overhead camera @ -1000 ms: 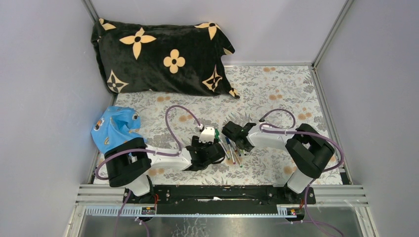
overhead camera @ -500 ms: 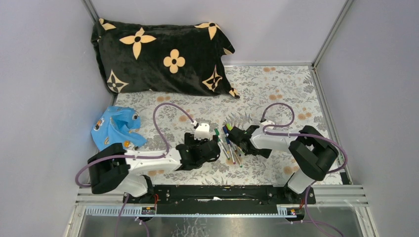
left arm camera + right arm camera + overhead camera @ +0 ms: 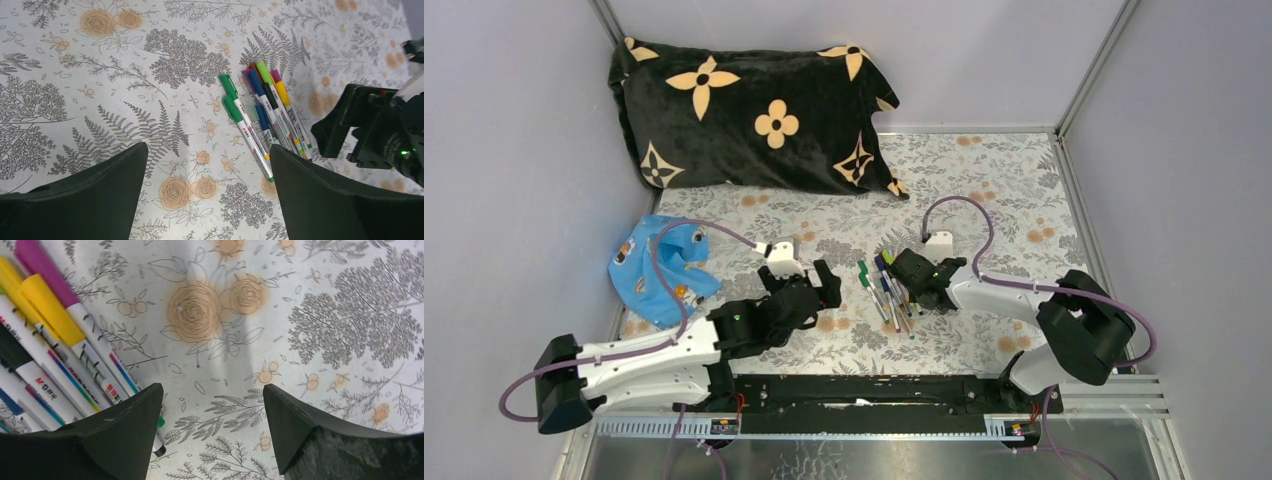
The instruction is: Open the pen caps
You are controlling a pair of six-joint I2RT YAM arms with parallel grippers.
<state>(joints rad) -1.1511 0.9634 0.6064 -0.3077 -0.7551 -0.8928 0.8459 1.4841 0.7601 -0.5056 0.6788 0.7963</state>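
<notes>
Worktop (image 3: 984, 190) has a grey-and-orange floral print all over, boxed in by plain grey walls (image 3: 514, 150). A black pillow (image 3: 744, 115) with tan flowers sits in the far left corner, and a blue cloth (image 3: 659, 265) lies crumpled at the left edge.

Both hands are spread wide with nothing in them. The left hand (image 3: 819, 288) hangs over bare print just left of the pens (image 3: 889, 295). The right hand (image 3: 212, 430) sits low at the right side of the bunch, one finger right by them, can't tell if it's touching.

Pens lie side by side mid-worktop between the hands, caps (image 3: 228, 86) on at the far ends. The top view barely shows colours. The left wrist view picks out green, blue, yellow and purple. The right wrist view is close enough to show lettering on the pens.
</notes>
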